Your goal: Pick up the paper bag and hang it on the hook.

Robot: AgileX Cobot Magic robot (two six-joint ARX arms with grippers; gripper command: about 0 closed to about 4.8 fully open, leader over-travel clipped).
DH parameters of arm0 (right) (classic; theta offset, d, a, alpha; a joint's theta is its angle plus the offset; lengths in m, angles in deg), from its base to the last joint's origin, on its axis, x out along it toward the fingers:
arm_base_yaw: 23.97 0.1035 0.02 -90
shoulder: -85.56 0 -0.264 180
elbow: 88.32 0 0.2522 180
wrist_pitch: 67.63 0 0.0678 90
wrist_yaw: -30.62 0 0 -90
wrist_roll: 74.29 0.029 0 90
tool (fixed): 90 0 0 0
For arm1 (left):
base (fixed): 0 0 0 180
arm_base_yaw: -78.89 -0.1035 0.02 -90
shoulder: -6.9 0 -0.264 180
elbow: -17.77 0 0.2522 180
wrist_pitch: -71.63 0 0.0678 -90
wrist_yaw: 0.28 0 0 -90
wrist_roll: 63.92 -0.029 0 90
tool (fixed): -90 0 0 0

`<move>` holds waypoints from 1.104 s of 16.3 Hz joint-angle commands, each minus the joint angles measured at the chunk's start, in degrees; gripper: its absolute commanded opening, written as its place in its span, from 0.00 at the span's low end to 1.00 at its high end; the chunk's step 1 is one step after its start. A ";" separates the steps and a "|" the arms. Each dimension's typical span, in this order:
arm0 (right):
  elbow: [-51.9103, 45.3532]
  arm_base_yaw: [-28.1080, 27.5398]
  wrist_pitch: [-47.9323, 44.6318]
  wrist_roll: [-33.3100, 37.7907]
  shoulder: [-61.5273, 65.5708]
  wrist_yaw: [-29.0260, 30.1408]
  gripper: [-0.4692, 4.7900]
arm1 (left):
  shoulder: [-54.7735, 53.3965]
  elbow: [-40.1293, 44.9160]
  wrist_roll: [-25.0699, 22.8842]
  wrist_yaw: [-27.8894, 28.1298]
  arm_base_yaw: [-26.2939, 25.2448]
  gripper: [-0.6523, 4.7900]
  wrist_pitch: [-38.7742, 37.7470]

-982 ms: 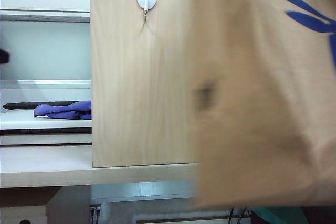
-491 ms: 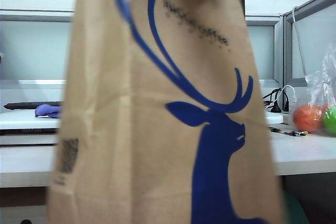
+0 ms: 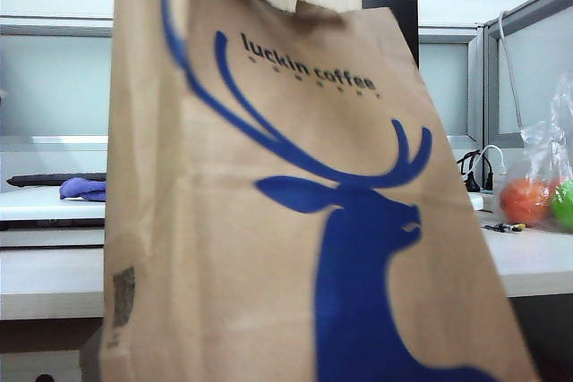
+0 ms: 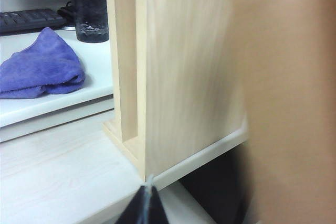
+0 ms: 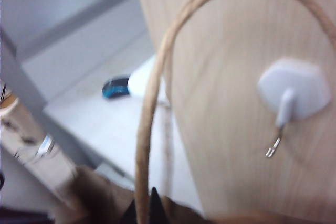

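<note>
Swung left to hide the hook (image 5: 294, 95), paper bag (image 3: 295, 221) hangs from right gripper (image 5: 148, 203) fingers clamped together on its handle (image 5: 157, 77).

At the left of the exterior frame we see a purple cloth (image 3: 82, 189) on the worktop (image 3: 45, 279). At the right edge sits a clear bag of fruit (image 3: 542, 190).

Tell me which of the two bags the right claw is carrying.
The brown paper bag with the blue deer and "luckin coffee" print, held up by its twisted handle in the right claw. The clear plastic bag of fruit sits untouched on the desk.
</note>
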 commanded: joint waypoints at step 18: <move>0.42 -0.72 -3.50 2.82 2.47 2.62 0.08 | 0.00 -0.07 -0.22 -0.02 0.00 0.11 0.50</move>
